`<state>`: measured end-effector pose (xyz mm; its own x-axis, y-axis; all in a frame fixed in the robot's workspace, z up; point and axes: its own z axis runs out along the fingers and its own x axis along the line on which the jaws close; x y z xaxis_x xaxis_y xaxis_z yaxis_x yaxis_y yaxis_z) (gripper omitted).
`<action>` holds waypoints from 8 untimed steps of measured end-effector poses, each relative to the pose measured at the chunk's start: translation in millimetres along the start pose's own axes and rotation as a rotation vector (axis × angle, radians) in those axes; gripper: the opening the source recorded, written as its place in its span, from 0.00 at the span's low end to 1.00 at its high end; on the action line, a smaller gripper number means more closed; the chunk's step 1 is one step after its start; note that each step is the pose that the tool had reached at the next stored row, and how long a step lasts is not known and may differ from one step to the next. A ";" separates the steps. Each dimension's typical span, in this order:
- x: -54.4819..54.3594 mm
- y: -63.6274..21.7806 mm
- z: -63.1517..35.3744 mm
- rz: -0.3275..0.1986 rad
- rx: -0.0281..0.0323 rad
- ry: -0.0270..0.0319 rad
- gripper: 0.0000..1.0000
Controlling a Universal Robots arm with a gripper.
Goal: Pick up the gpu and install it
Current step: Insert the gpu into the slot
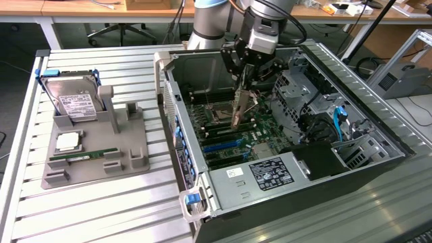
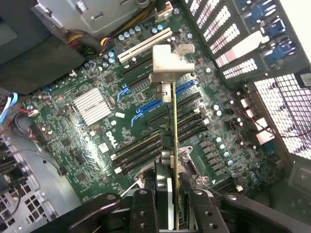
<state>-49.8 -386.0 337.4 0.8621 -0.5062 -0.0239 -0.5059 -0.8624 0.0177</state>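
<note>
The gpu hangs upright inside the open computer case, a thin dark card with a silvery metal bracket, and my gripper is shut on its upper part. In the wrist view the gpu appears edge-on as a narrow strip, its metal bracket at the far end. My gripper clamps the card between its black fingers. The card hovers a little above the green motherboard, over the blue and black expansion slots; it is not seated in a slot.
The case lies open on a slatted table. Its drive cage and cables crowd the exterior view's right. A grey fixture at the exterior view's left carries a silver hard drive and a green memory stick.
</note>
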 end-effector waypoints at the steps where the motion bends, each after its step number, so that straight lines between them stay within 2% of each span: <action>1: 0.0 0.0 0.2 0.015 0.0000 -0.0001 0.30; 8: 0.0 0.0 1.9 0.157 0.0004 -0.0008 0.30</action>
<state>-49.8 -386.0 335.5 0.7726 -0.6345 -0.0217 -0.6342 -0.7729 0.0209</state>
